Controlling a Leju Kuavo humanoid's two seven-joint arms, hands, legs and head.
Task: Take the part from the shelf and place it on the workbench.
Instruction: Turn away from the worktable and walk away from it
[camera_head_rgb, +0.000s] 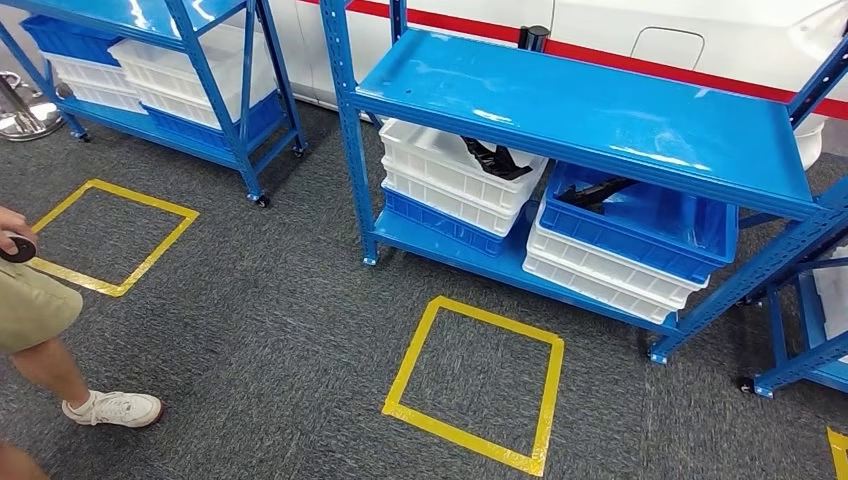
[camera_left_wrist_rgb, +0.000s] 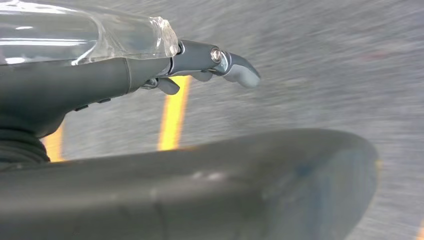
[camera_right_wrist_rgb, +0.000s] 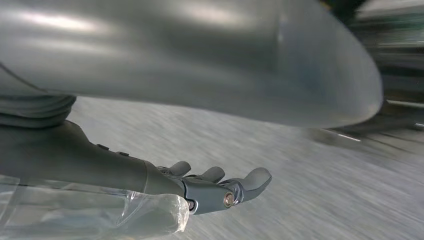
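Observation:
Black parts lie in bins on the lower level of the blue shelf (camera_head_rgb: 580, 105) in the head view: one part (camera_head_rgb: 497, 158) in a white bin (camera_head_rgb: 455, 180), another part (camera_head_rgb: 595, 192) in a blue bin (camera_head_rgb: 650, 225). My left hand (camera_left_wrist_rgb: 200, 62) hangs over grey carpet with its fingers stretched out and nothing in it. My right hand (camera_right_wrist_rgb: 215, 187) hangs the same way, fingers apart and holding nothing. Both wrist views are blurred by motion.
A yellow tape square (camera_head_rgb: 476, 384) marks the carpet in front of the shelf. A second blue shelf (camera_head_rgb: 190, 60) with stacked bins stands at the back left, with another yellow square (camera_head_rgb: 115, 235) before it. A person (camera_head_rgb: 40, 310) stands at the left edge.

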